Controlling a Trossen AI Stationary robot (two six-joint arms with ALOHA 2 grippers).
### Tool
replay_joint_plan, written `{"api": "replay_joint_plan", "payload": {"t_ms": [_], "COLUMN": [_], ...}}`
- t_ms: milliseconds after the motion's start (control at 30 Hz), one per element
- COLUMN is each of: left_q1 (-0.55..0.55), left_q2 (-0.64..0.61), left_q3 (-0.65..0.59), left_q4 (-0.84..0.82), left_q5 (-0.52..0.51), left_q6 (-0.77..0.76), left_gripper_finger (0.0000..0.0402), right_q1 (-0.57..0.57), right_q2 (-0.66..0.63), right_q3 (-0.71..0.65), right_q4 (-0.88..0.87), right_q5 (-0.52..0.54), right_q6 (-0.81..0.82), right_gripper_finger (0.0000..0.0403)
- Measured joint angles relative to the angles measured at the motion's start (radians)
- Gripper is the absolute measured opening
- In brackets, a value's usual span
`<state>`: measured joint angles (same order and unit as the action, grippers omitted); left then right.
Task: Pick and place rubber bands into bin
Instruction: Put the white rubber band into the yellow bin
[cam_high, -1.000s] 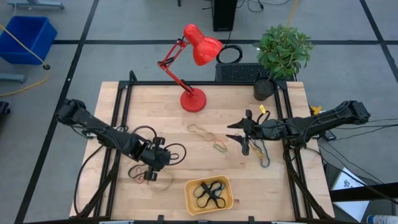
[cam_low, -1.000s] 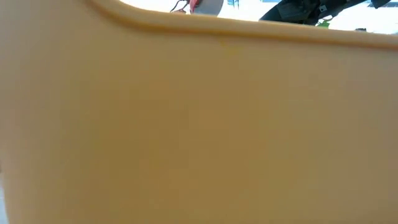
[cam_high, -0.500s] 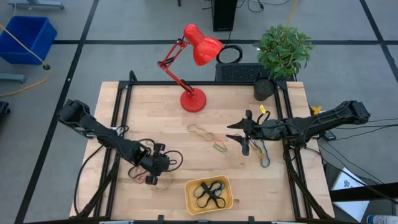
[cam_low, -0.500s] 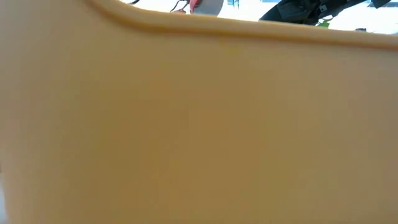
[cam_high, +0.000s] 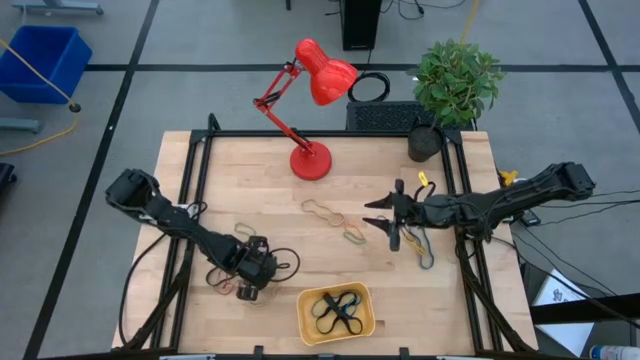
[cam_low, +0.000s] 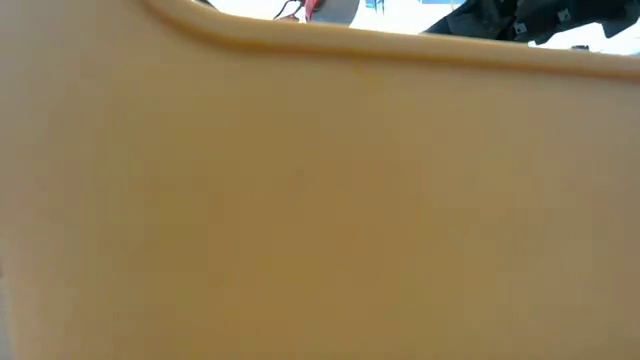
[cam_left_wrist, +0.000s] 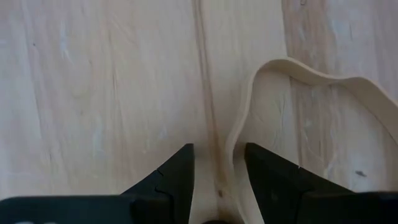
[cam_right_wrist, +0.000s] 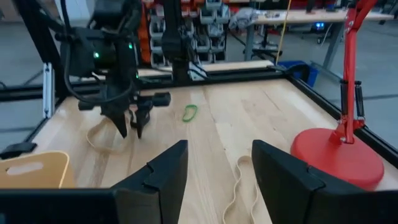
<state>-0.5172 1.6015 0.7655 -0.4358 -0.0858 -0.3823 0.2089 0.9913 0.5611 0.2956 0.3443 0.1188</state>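
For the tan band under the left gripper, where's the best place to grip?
Probably the near strand of the tan rubber band, from straight above. It lies flat on the table and already runs between the open fingers of the left gripper.

A: What colour is the bin (cam_high: 336, 313)?
B: Yellow-orange, with black rubber bands (cam_high: 337, 309) inside it.
A: And the table (cam_high: 200, 180)?
B: Pale wood grain with a black frame. The lamp (cam_high: 310, 105) is bright red, the plant (cam_high: 457, 78) green in a black pot.
A: The band between the left gripper's (cam_left_wrist: 217, 163) black fingers?
B: Cream-tan band (cam_left_wrist: 298, 78); another, seen from the right wrist, is green (cam_right_wrist: 189, 112)
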Motion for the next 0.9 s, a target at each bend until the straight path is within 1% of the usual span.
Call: {"api": "replay_joint_plan", "payload": {"t_ms": [100,167,267,400,433,733,800,900], "left_q1": [-0.001,0.0,-0.001,-0.001,-0.001,0.002,0.007,0.019], "left_q2": [0.003,0.004,0.005,0.006,0.006,-0.008,-0.033,-0.077], "left_q3": [0.0,0.0,0.0,-0.001,-0.002,0.007,0.012,0.013], "left_q4": [0.0,0.003,0.012,0.035,0.04,0.055,0.06,0.049], "left_q5": [0.001,0.003,0.009,0.011,0.011,0.002,-0.014,-0.008], "left_q6": [0.008,0.011,0.011,0.011,0.011,-0.031,-0.05,-0.086], "left_gripper_finger": [0.0147,0.0131,0.0089,0.0018,0.0011,0.0007,0.0006,0.0005], "right_q1": [0.0,0.0,0.0,0.0,0.0,0.0,0.0,0.0], "right_q2": [0.0,0.0,0.0,0.0,0.0,0.0,0.0,0.0], "right_q3": [-0.048,-0.066,-0.071,-0.071,-0.071,-0.071,-0.071,-0.071], "right_q4": [0.103,0.14,0.142,0.142,0.142,0.142,0.142,0.142], "right_q5": [0.0,0.0,0.0,0.0,0.0,-0.001,-0.001,-0.001], "right_q6": [0.0,-0.002,-0.003,-0.003,-0.003,-0.002,-0.002,-0.003], "right_gripper_finger": [0.0175,0.0173,0.0172,0.0175,0.0175,0.0173,0.0174,0.0176]}}
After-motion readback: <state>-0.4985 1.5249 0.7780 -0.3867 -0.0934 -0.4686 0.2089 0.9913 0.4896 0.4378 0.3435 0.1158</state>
